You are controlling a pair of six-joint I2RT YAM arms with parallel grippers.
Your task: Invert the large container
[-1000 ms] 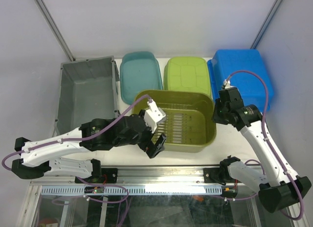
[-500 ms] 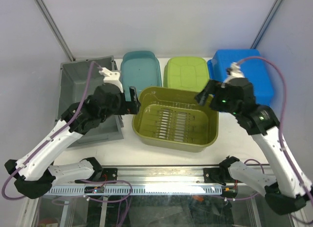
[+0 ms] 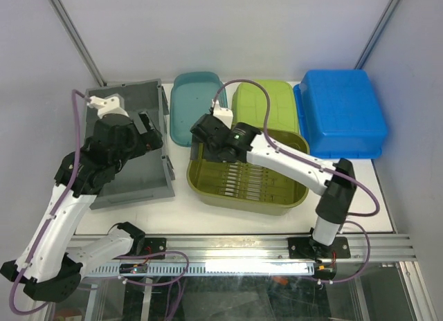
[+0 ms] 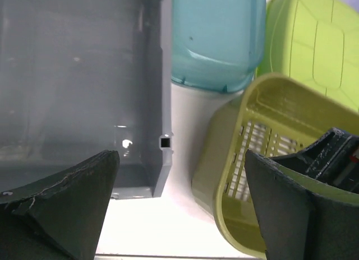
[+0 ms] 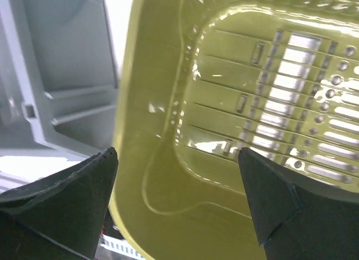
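The large container, an olive-green slotted basket (image 3: 266, 196), sits flat on the white table with its open side up. My right gripper (image 3: 208, 147) hovers open over the basket's left end, the arm stretched across the basket. The right wrist view looks down past my open right gripper (image 5: 176, 207) onto the slotted floor (image 5: 263, 97), nothing between the fingers. My left gripper (image 3: 149, 129) stands open above the right side of a grey bin (image 3: 114, 176), apart from the basket. In the left wrist view my left gripper (image 4: 179, 215) is empty, with the basket's corner (image 4: 241, 159) at right.
The grey bin (image 4: 73, 75) lies open side up at the left. Along the back stand a teal tub (image 3: 197, 106), a light-green tub (image 3: 266, 103) bottom side up, and a blue tub (image 3: 339, 113). A metal rail (image 3: 228, 248) runs along the near edge.
The basket stayed open side up. The right gripper opened and swung left across it. The left arm drew back over the grey bin.
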